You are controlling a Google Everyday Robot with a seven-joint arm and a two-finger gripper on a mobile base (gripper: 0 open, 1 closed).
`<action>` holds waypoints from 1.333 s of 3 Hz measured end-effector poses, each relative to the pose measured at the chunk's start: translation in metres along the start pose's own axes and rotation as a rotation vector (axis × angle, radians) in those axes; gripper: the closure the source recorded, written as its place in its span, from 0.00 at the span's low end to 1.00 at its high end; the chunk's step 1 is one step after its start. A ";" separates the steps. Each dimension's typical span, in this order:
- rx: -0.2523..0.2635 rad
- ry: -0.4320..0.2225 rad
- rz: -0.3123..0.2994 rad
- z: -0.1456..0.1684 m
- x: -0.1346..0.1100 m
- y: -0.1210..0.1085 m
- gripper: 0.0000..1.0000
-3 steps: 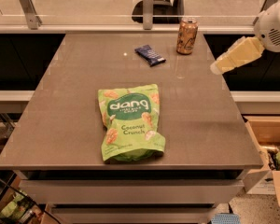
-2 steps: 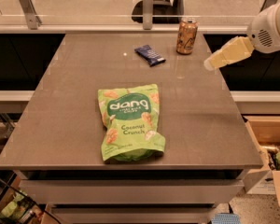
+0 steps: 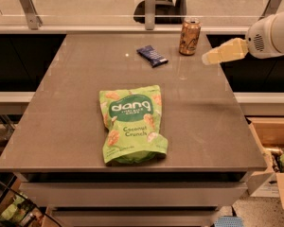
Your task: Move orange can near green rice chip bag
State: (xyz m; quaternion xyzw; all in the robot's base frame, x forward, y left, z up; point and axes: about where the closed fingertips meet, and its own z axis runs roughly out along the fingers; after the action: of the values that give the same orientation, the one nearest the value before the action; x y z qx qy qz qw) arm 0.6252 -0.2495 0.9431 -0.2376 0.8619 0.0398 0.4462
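Note:
The orange can [image 3: 190,36] stands upright near the far right edge of the grey table [image 3: 61,108]. The green rice chip bag [image 3: 130,123] lies flat near the middle front of the table, logo up. My gripper [image 3: 209,58] reaches in from the right on a white arm [image 3: 272,33]. Its pale yellow fingers [image 3: 225,52] point left, just to the right of the can and a little nearer the camera. It is not touching the can.
A small dark blue wrapped snack bar [image 3: 152,56] lies left of the can. A glass barrier with metal posts [image 3: 150,6] runs behind the table. An open cardboard box [image 3: 274,150] stands on the floor at the right.
My gripper has moved left and slightly down, closer to the orange can. The can, bag and snack bar have not moved.

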 end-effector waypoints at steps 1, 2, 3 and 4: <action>0.000 0.000 0.000 0.000 0.000 0.000 0.00; 0.037 -0.041 0.025 0.008 -0.006 -0.004 0.00; 0.076 -0.126 0.070 0.030 -0.021 -0.014 0.00; 0.101 -0.204 0.107 0.055 -0.040 -0.024 0.00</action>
State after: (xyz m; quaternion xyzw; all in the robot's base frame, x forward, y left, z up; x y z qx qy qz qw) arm 0.6968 -0.2409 0.9448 -0.1634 0.8244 0.0441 0.5402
